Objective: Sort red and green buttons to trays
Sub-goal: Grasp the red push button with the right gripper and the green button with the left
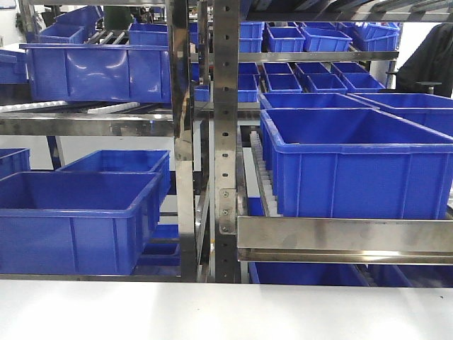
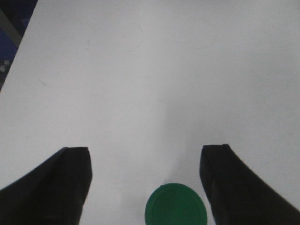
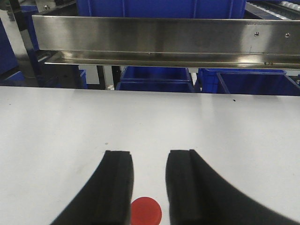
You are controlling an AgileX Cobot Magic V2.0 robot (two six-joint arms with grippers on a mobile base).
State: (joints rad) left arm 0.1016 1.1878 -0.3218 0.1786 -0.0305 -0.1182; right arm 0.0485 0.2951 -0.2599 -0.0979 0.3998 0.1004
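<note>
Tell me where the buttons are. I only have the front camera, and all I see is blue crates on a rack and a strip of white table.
Observer: The left wrist view shows a green button lying flat on the white table, between the open jaws of the left gripper.
Operator: And a red one?
Observer: The right wrist view shows a red button on the table, seen through the gap of the right gripper.
Operator: Is either gripper closed on one?
Observer: No. The left jaws stand wide apart, the right jaws are closer together but still gapped, and both buttons rest on the table.
</note>
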